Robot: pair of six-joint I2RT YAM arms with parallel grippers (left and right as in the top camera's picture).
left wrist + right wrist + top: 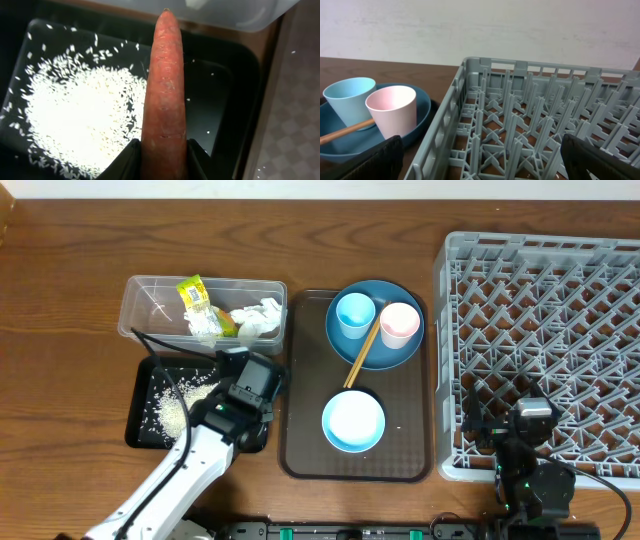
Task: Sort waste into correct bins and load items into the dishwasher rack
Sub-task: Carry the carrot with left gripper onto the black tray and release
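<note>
1. the left fingers [126, 161] are closed partway around the thick end of the carrot [164, 85], one pad on each side. its tapered tip points away from the wrist, towards the clear tub [235, 10].
2. the carrot hangs over the black tray [235, 85], above the bare stretch just beside the heap of rice [75, 110]. as far as i can tell it touches neither.
3. i judge it stiff and fairly dense, so it won't bend or crush. it is round, smooth-skinned and tapered, though, so it could roll between flat pads or slide out towards the thin end.
4. the thick end, where i have it, looks like the right place to hold. a pinch nearer the tip would give the pads less to bear on.
5. let go from high up, it would likely bounce or roll and scatter the loose grains. i'd want it low before opening.
6. the right fingers [375, 160] stand wide apart with nothing between them, over the inside of the rack [520, 100].
7. the wrapper [193, 293] and tissue [258, 318] lie in the clear tub; both look light and soft.
8. the blue cup [354, 313] and pink cup [399, 323] stand on the plate [395, 350]. they look light and rigid, best taken by the wall at the rim.
9. the chopsticks [362, 352] are thin and apt to roll.
</note>
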